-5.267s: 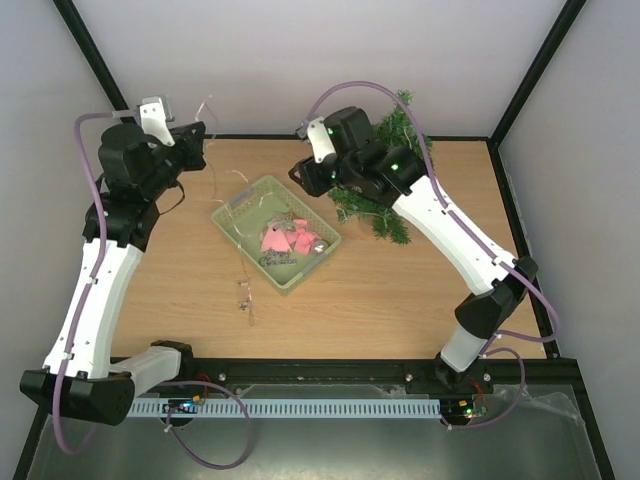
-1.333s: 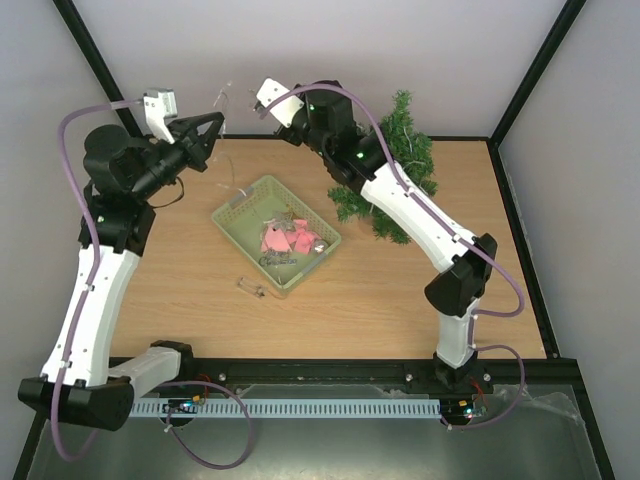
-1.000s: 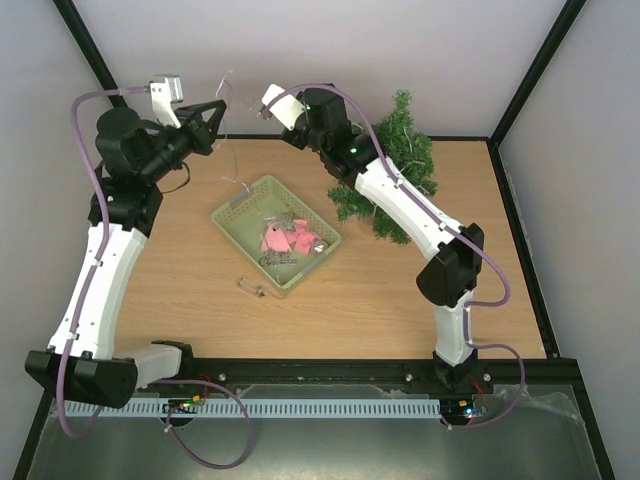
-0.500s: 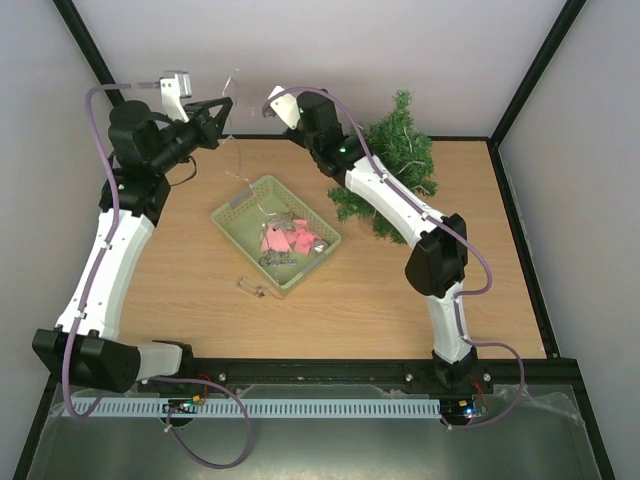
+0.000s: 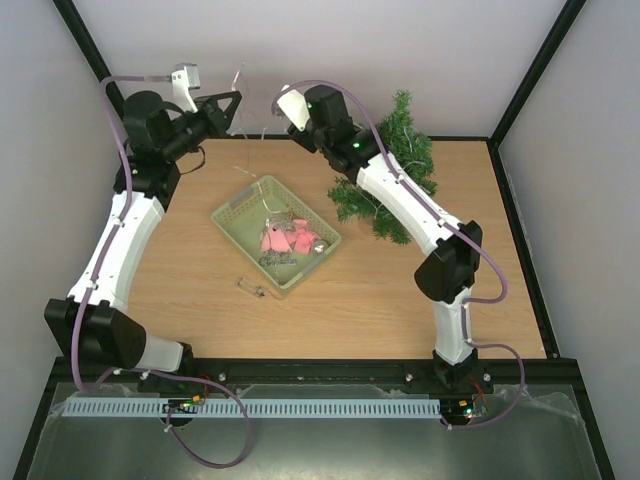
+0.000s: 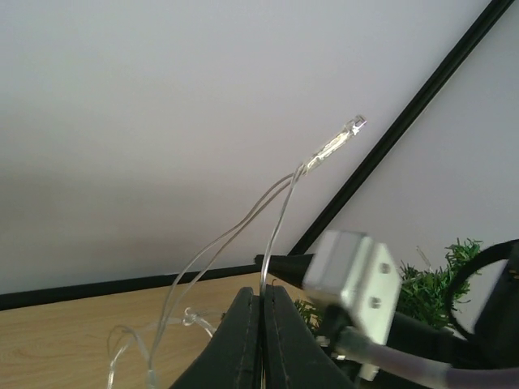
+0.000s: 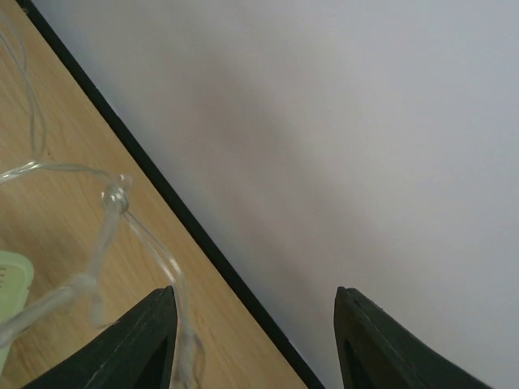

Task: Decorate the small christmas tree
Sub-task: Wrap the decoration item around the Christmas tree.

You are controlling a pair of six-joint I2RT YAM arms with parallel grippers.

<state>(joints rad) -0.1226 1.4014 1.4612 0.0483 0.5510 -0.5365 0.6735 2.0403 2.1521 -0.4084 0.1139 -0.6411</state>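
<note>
The small christmas tree (image 5: 396, 160) stands at the back right of the table, and its top shows in the left wrist view (image 6: 442, 279). A clear string of lights (image 6: 280, 207) rises from the pale green basket (image 5: 240, 205). My left gripper (image 5: 233, 103) is held high near the back wall, shut on this string (image 6: 262, 293), with a bulb (image 6: 353, 125) at its free end. My right gripper (image 5: 283, 122) hangs just right of it, open (image 7: 255, 289). A loop of the string (image 7: 113, 198) runs by its left finger, nothing between the fingers.
The basket holds pink ornaments (image 5: 285, 240) and tangled wire. A small loose piece (image 5: 254, 288) lies on the wood in front of the basket. The black frame posts and the white back wall are close behind both grippers.
My right gripper has gone from shut to open. My left gripper has moved right and up along the back wall with the string, closer to the right gripper.
</note>
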